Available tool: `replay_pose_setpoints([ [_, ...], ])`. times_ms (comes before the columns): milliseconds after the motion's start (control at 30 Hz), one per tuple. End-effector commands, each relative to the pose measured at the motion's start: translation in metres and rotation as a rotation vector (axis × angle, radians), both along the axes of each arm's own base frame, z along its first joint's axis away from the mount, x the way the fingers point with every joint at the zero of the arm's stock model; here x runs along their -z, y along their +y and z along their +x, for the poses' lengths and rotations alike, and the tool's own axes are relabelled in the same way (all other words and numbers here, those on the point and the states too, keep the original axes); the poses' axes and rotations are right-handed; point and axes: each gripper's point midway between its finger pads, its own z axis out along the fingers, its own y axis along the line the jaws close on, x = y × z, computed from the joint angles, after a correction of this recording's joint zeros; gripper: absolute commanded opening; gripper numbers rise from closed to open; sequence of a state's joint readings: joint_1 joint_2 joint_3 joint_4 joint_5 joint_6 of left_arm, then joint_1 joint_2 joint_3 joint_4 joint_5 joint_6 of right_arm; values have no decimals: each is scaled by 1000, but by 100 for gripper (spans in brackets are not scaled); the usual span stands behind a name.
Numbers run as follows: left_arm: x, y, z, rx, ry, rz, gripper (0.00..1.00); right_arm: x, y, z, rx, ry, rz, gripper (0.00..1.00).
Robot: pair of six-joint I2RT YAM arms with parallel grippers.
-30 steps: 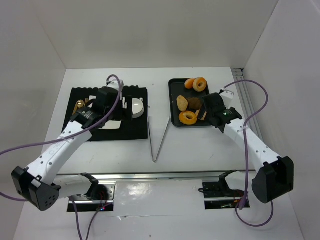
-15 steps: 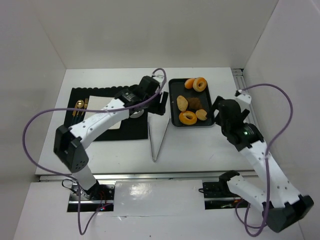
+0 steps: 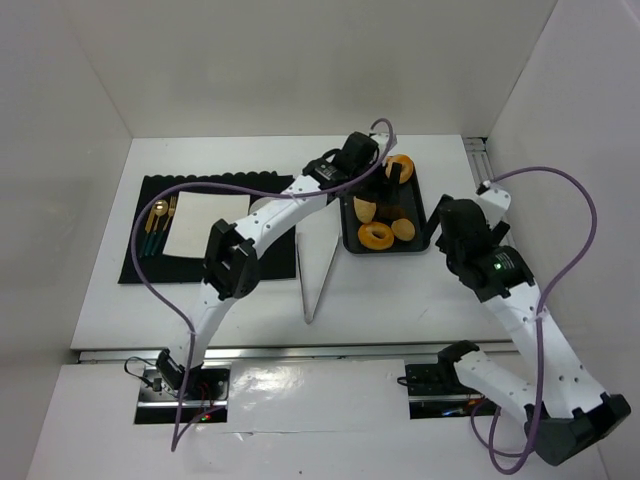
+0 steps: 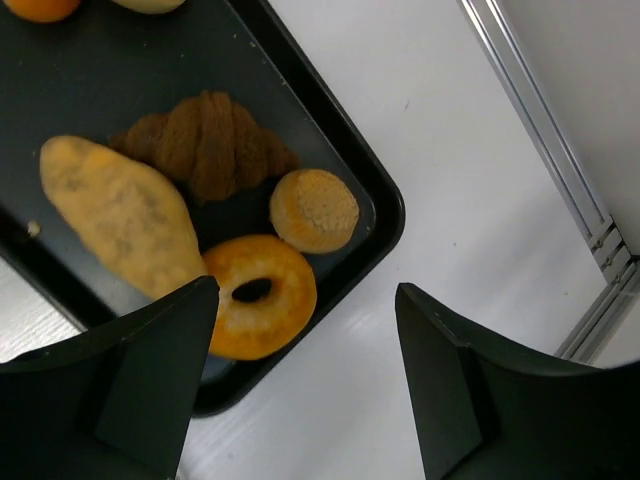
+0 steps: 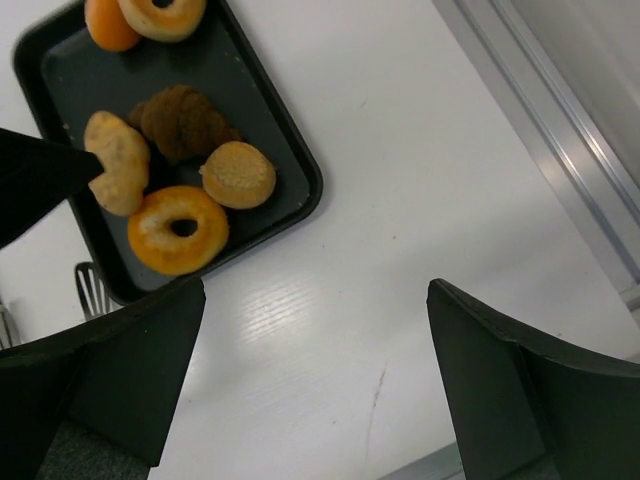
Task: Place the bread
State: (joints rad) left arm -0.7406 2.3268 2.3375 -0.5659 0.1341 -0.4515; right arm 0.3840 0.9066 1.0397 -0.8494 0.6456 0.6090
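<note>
white counter (image 3: 400, 290) | bread (image 4: 258, 295) lies flat in tray (image 4: 390, 215), near its corner | left tool (image 4: 305, 300) above it, spread, empty | right tool (image 5: 315, 290) spread, empty, beside tray

Two slim robot arms, the left arm (image 3: 275, 210) and the right arm (image 3: 530, 310), were built of smooth white tube-like links joined by chunky matte black joints (image 3: 229, 266), with small dark dots along the white shells that may have been screws. A thin purple cable (image 3: 136, 255) trailed in loose loops off each arm, and a small green light (image 3: 493, 266) glowed on the right arm's black housing. Seen from the wrist cameras, each arm ended in two plain, matte black, wedge-shaped fingers (image 4: 150, 370) with flat faces and no visible markings.
</note>
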Motion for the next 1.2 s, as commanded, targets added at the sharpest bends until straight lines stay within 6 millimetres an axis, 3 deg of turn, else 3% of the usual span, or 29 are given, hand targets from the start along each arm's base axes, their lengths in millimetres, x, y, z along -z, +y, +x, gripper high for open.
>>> replay_pose_setpoints([
  [0, -9, -21, 14, 35, -70, -84, 84, -33, -11, -13, 39, -122, 33, 99],
  [133, -1, -28, 31, 15, -129, -88, 86, -60, -12, -17, 35, -214, 68, 99],
  [233, 2, -32, 38, 7, -142, -94, 82, -59, -18, -20, 51, -195, 37, 99],
  [333, -6, -34, 34, 9, -126, -121, 81, -56, -19, -19, 59, -169, 19, 99],
  [367, 5, -26, 30, -13, -87, -84, 81, -56, -21, -19, 67, -171, 13, 99],
  [433, -6, -16, 20, -39, -54, -77, 82, -54, -21, -18, 61, -166, 3, 99],
  [467, 10, -6, 12, -61, -2, -40, 82, -53, -20, -17, 61, -158, 0, 99],
  [567, 27, 18, -11, -147, 124, 9, 82, -49, -17, -15, 41, -151, 3, 99],
  [633, 38, 27, -21, -204, 197, 19, 82, -42, -15, -14, 28, -137, -4, 99],
  [667, 57, 33, -26, -234, 239, 46, 82, -43, -13, -12, 21, -143, 5, 99],
  [700, 57, 35, -29, -247, 253, 41, 83, -40, -13, -13, 21, -135, 1, 99],
  [1067, 106, 18, -25, -324, 396, 18, 78, -36, -8, -11, -13, -122, 3, 99],
  [1133, 110, 20, -24, -331, 392, 23, 77, -34, -8, -13, -13, -113, 0, 99],
  [1167, 98, 19, -24, -328, 380, 7, 77, -34, -9, -13, -13, -113, 0, 99],
])
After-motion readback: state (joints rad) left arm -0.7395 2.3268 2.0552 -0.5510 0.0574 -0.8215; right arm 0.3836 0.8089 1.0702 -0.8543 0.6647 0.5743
